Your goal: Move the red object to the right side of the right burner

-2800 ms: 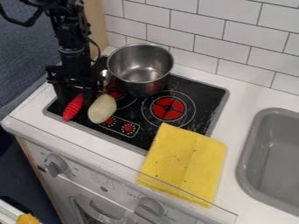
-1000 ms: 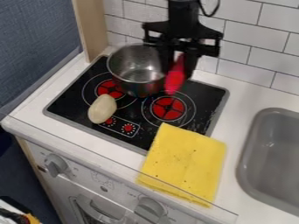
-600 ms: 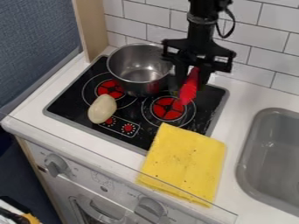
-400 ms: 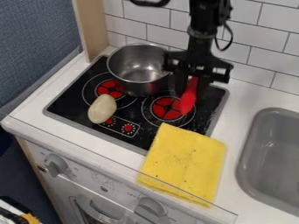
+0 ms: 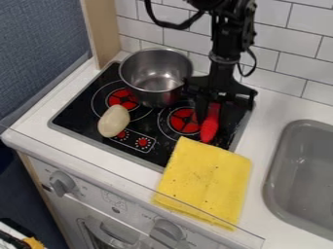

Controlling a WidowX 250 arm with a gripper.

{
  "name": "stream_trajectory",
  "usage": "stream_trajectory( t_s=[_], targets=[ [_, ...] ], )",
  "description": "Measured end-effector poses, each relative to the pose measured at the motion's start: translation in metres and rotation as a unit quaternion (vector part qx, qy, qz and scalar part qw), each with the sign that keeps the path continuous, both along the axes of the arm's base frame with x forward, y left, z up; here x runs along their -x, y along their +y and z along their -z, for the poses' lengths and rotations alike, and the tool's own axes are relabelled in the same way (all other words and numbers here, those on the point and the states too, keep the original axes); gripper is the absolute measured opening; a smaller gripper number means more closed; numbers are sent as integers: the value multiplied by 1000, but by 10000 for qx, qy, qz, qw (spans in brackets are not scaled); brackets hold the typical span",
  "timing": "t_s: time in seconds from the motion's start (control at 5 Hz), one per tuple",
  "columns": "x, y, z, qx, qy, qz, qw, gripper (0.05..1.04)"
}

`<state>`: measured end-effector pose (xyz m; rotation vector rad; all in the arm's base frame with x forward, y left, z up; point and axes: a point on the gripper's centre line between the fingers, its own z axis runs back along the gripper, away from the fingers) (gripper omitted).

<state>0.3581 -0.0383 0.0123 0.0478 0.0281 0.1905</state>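
My gripper (image 5: 211, 121) hangs low over the right part of the black stove, shut on the red object (image 5: 209, 127). The red object is long and ridged, with its lower end toward the yellow cloth. It overlaps the right edge of the right burner (image 5: 184, 120) in the camera view. Its upper end is hidden between the fingers. Whether it touches the stovetop I cannot tell.
A metal pot (image 5: 155, 90) stands at the back of the stove, left of the gripper. A pale oval object (image 5: 114, 121) lies near the left burner (image 5: 123, 98). The yellow cloth (image 5: 203, 182) lies in front, and a grey sink (image 5: 300, 170) is at right.
The gripper has carried the red object from the stove's left side, past the pot, to the right burner. Over the latest frames both have come lower, toward the stove's front.
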Motion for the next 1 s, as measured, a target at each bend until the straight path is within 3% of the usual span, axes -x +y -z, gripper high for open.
stream_trajectory(
  t_s=[0.2, 0.4, 0.6, 0.8, 1.0],
  targets=[
    [1, -2, 0, 71, 10, -8, 10000, 450],
    [3, -3, 2, 112, 17, 43, 9999, 751],
    [3, -6, -14, 190, -179, 142, 9996, 987],
    [0, -8, -51, 322, -732, 296, 9964, 1003],
    [4, -1, -72, 419, -942, 282, 9943, 999]
  ],
)
